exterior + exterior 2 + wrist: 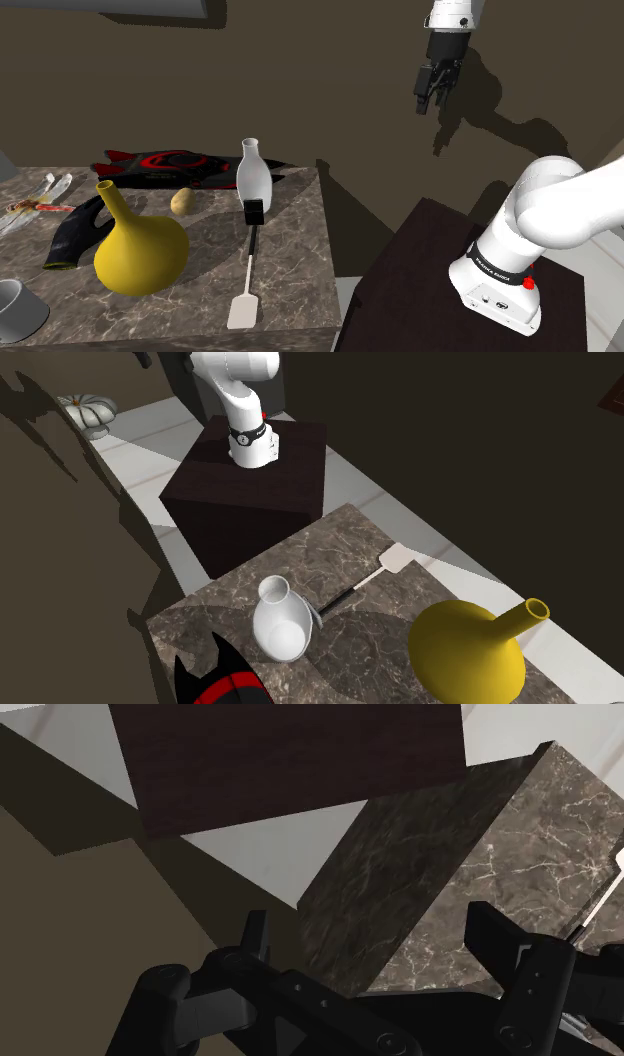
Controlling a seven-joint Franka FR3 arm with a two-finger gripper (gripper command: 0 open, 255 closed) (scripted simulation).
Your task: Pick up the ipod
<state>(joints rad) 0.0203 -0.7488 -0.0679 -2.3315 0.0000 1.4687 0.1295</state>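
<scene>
The ipod (254, 212) is a small black slab standing upright on the marble table (295, 265), just in front of a white vase (255, 175) and at the handle end of a white spatula (244, 295). My gripper (429, 103) hangs high in the air near the brown wall, above the stand (440, 270) and far off to the shoulder view's right of the ipod. In the wrist view its fingers (497, 939) stand apart with nothing between them, and the gripper (375, 944) looks down at the table's corner (480, 844).
A big yellow gourd-shaped vase (140, 250), a small tan lump (182, 201), a red and black item (175, 165), a black glove-like piece (72, 238) and a grey bowl (15, 310) share the table. A floor gap separates the stand (255, 477) from the table.
</scene>
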